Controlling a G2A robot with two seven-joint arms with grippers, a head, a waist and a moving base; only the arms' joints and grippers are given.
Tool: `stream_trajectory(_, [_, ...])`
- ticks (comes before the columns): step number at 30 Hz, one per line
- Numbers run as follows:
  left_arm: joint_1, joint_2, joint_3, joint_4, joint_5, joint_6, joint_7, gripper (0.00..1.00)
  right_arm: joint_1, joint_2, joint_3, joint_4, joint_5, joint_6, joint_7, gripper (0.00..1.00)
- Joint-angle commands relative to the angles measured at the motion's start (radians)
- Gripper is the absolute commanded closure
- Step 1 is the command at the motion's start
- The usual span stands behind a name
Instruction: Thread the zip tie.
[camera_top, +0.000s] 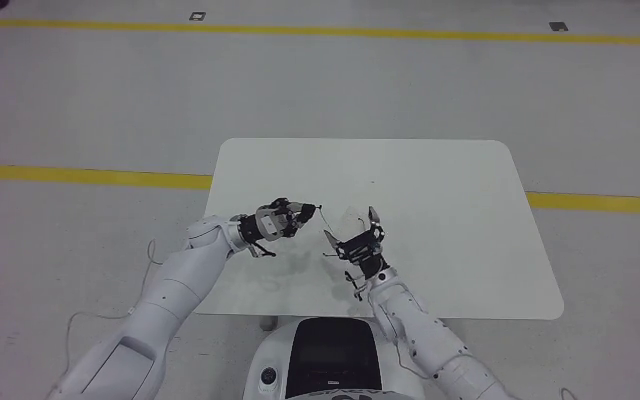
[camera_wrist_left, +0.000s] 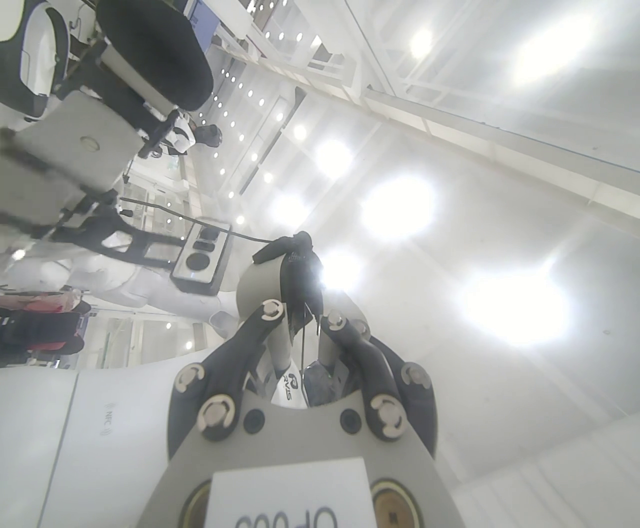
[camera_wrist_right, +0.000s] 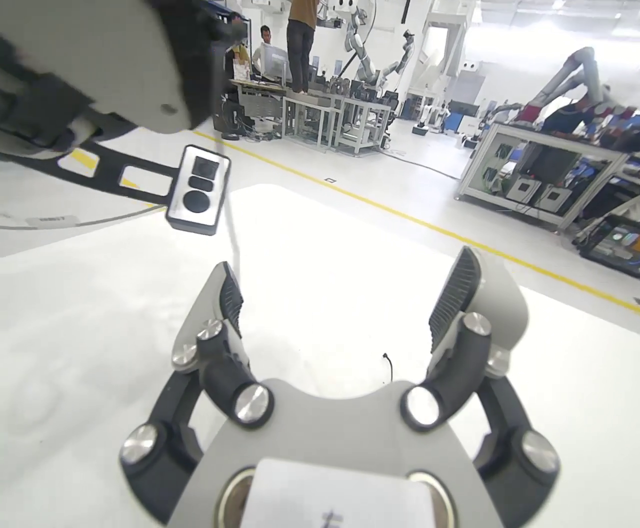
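Left gripper (camera_top: 297, 213) was clamped shut on the zip tie (camera_top: 313, 207) just left of centre in the top view, strap pointing rightward above the table (camera_top: 450, 200) at the wide-open right gripper (camera_top: 350, 224), tip just short of its fingers.

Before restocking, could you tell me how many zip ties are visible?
1: a zip tie in the left gripper, above the table. A small dark bit lying there is unclear.

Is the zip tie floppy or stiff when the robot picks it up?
Probably springy, not floppy: the thin zip tie juts from the left pincer with only a slight bow. Likely very light; a fingertip pinch holds it up.
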Motion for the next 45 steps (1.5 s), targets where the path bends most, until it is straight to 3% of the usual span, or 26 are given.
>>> stream_trajectory(1, [0.001,0.017,-0.027,0.005,0.029,-0.001,-0.016,1.0,-0.016,0.013,0.053,-0.021,0.026,-0.063,0.004,0.0])
stream_trajectory(10, [0.082,0.098,-0.115,-0.109,0.04,0.018,-0.016,1.0,-0.073,0.046,0.183,-0.109,0.068,-0.213,0.049,0.0])
stream_trajectory(14, [0.107,0.117,-0.137,-0.132,-0.017,0.033,-0.016,1.0,-0.092,0.053,0.214,-0.141,0.116,-0.281,0.052,0.0])
stream_trajectory(22, [0.111,0.115,-0.139,-0.142,-0.047,0.043,-0.004,1.0,-0.094,0.053,0.219,-0.145,0.121,-0.288,0.052,0.0])
stream_trajectory(30, [0.118,0.123,-0.177,-0.131,-0.087,0.043,0.016,1.0,-0.107,0.054,0.251,-0.164,0.197,-0.306,0.037,0.0])
stream_trajectory(45, [0.119,0.123,-0.178,-0.126,-0.095,0.05,0.014,1.0,-0.108,0.055,0.26,-0.162,0.211,-0.319,0.034,0.0])
